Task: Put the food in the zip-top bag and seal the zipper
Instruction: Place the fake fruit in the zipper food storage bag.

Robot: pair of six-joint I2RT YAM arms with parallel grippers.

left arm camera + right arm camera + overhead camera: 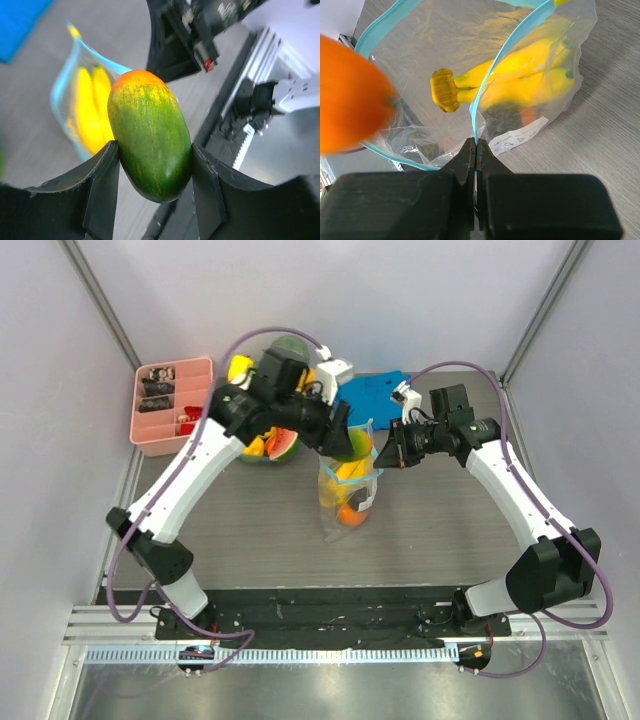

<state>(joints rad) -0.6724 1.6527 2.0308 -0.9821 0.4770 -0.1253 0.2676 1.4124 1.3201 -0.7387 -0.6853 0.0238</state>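
Zip-top bag (345, 502) is held upright mid desk (250, 520), zipper (505, 45) pinched by the right hand (476, 150) at 2 o'clock, bananas (530, 75) and orange (350, 515) already bagged, green-orange fruit (150, 135) clamped in the left hand (154, 152) at 12 o'clock, sealing not yet done.

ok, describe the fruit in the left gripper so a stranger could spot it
On the grey table sits the clear zip-top bag, mouth open. Right at its mouth the left gripper clamps an oval fruit. It is glossy green with an orange-red tip, unlike the yellow bananas in the bag.
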